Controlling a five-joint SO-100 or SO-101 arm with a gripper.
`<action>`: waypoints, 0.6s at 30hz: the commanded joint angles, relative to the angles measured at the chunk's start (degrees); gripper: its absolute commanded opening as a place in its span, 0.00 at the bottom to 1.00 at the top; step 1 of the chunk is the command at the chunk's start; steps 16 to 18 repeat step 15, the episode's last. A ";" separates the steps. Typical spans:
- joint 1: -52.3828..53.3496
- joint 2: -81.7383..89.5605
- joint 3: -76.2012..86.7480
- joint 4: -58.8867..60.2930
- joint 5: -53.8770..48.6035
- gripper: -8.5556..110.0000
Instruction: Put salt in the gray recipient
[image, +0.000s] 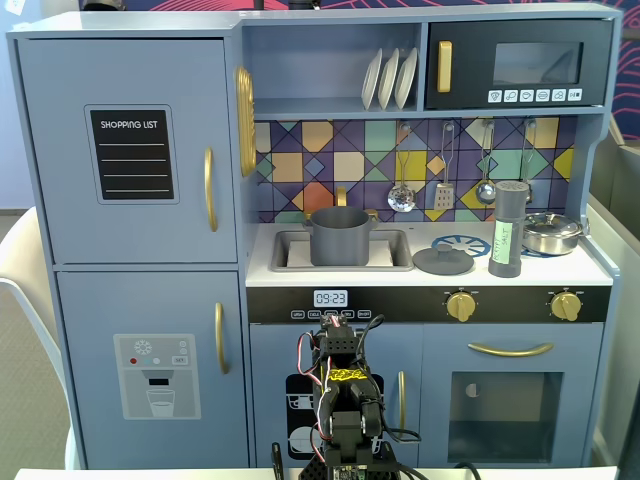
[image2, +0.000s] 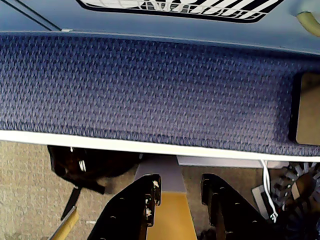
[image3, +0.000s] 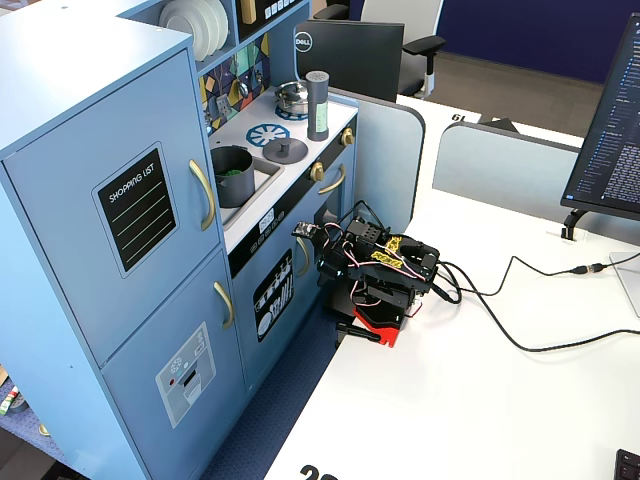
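Note:
The salt (image: 508, 230) is a tall dark-gray shaker with a pale green label, upright on the toy kitchen's counter at the right in a fixed view; the other fixed view also shows the salt (image3: 318, 105). The gray recipient (image: 340, 237), a matte pot, sits in the sink to its left, and it appears as the gray recipient (image3: 232, 175) in the other fixed view. The arm (image3: 380, 270) is folded low on the white table, far below both. In the wrist view my gripper (image2: 180, 187) is open, its black fingers apart with nothing between them, pointing down over floor.
A flat gray lid (image: 443, 260) and a shiny steel pan (image: 551, 232) flank the shaker. The kitchen's front doors stand close behind the arm (image: 340, 400). Cables (image3: 520, 320) trail across the white table (image3: 450, 400); a monitor (image3: 610, 120) stands at the right.

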 joint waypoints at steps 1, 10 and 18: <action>-0.62 0.35 -0.44 0.26 -0.88 0.09; -1.23 0.35 -0.44 0.26 -0.88 0.11; -1.49 0.35 -0.44 0.26 -0.88 0.11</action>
